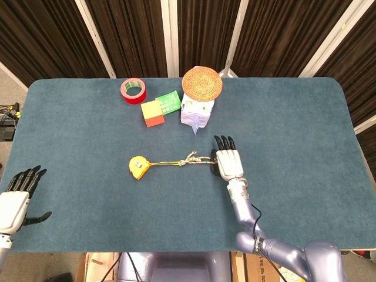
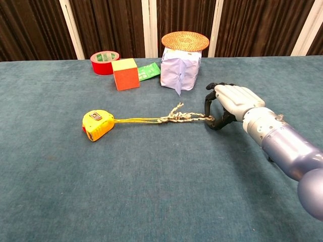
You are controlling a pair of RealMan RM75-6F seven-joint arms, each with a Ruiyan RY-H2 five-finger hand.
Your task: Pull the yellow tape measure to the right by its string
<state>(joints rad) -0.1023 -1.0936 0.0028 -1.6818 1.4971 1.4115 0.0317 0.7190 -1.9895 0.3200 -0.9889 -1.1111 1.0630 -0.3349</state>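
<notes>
My right hand [image 2: 229, 102] sits at the right end of the string [image 2: 171, 118], fingers arched down over the knotted tip with the thumb curled under; from either view I cannot tell whether the tip is actually pinched or only touched. The string runs left across the blue table [image 1: 294, 117] to the yellow tape measure [image 2: 97, 125], which lies left of centre. My left hand [image 1: 16, 197] hovers at the table's near left corner, fingers spread and holding nothing. Along the far side I see a red tape roll [image 1: 133, 90], an orange-and-yellow cube [image 1: 153, 113], a green packet [image 1: 169, 100], and a woven coaster [image 1: 202, 83] atop a white bag [image 2: 179, 71].
</notes>
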